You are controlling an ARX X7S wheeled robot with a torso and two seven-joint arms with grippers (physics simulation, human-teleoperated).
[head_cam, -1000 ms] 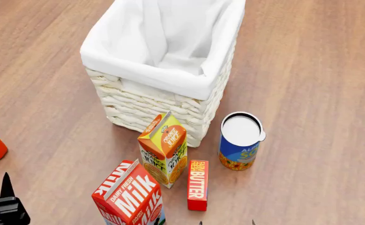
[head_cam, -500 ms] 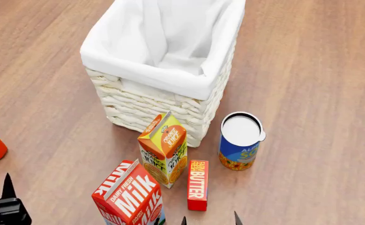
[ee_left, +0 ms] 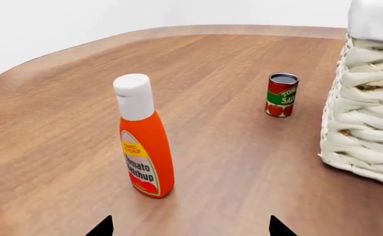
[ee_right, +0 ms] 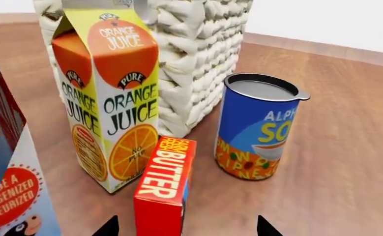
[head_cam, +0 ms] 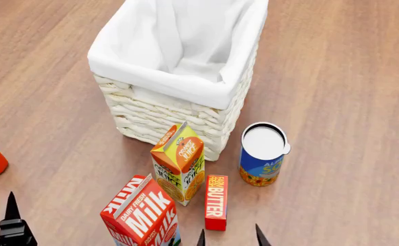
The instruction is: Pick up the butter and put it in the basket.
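Wooden table (head_cam: 350,77) under basket (head_cam: 179,110), butter (head_cam: 216,202)

An orange juice carton (head_cam: 179,169) stands upright on the wooden table (head_cam: 350,92), with a red-and-white milk carton (head_cam: 142,215) just beside it toward the near edge. A blue alphabet soup can (head_cam: 261,161) stands upright a little apart from the juice carton. Well apart from these, at the head view's left edge, an orange tomato ketchup bottle (ee_left: 144,139) with a white cap stands upright, and farther back a small red tomato sauce can (ee_left: 281,94) stands upright.
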